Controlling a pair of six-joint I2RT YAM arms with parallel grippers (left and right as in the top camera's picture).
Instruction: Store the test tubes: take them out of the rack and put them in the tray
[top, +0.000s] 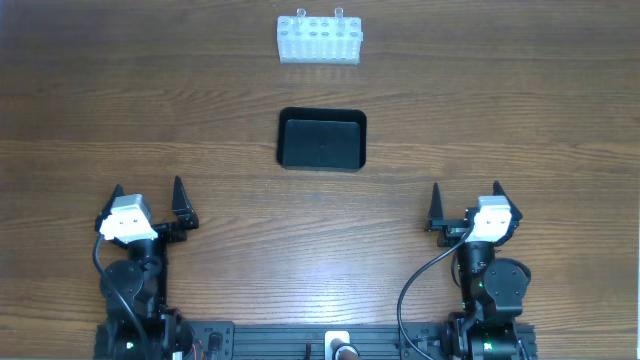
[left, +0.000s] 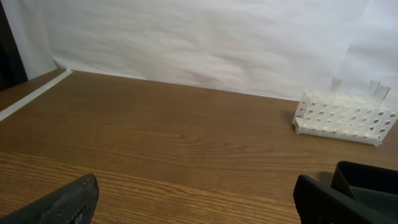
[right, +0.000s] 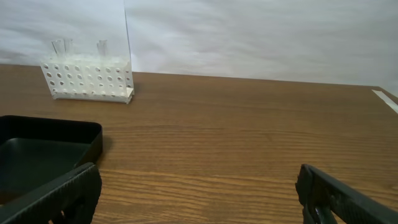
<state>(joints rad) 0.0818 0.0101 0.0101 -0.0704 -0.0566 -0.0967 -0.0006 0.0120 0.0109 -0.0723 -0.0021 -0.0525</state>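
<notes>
So the table (top: 250, 260) is looking like plain brown wood with the grain running side to side, and soft even light is falling on it. A wrinkly white backdrop (left: 205, 43) is rising right behind the far edge, and a pale strip (left: 34, 93) is running along the table's side

The desk (top: 520, 100) is mid-brown wood, with a fine grain of darker streaks running side to side. The rack (top: 319, 42) is white, its long side dotted with rows of small round holes. The test tubes (top: 339, 13) in it are clear and colourless. The tray (top: 283, 140) is plain black. The left gripper (top: 148, 185) and right gripper (top: 466, 186) have black fingers and white housings. A pale strip (left: 34, 94) lines the desk's side edge, and the backdrop (left: 205, 37) is white.
</notes>
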